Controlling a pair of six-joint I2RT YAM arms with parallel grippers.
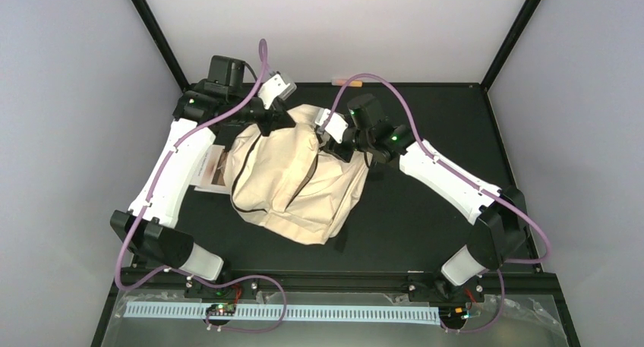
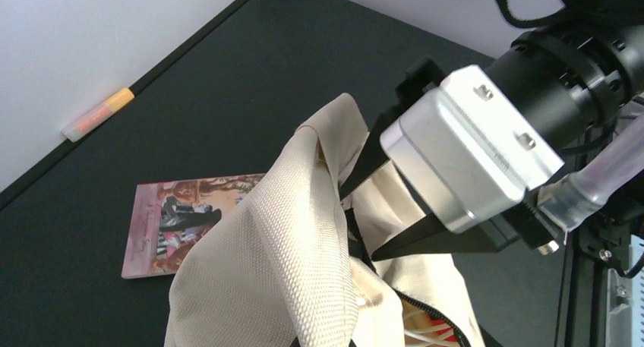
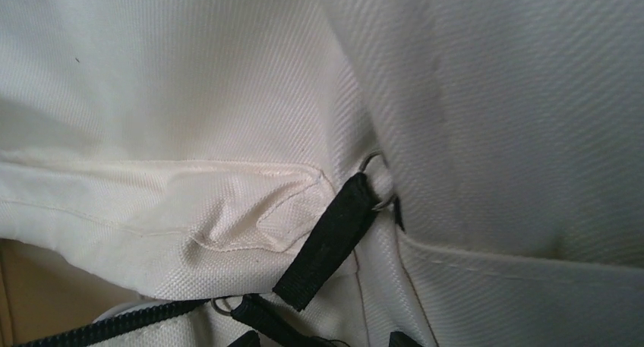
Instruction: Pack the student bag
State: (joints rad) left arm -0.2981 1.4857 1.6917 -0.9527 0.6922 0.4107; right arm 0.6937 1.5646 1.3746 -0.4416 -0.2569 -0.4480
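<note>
At the left of the top view a book (image 1: 211, 167) lies flat on the table (image 1: 425, 210), just beside the bag's left edge and partly under the left arm. The left claw (image 1: 271, 118) is closed on a pinch of cloth at the bag's upper left corner and holds it raised. The bag (image 1: 296, 180) lies at the centre of the frame, its long axis running from upper centre down toward lower right. The right claw (image 2: 357, 225) sits at the bag's upper right edge, jaws partly apart astride a fold of cloth, not visibly clamped. The book is therefore left of both claws. The left arm is nearer, but it is occupied, so loading likely depends on spreading the mouth first.
</note>
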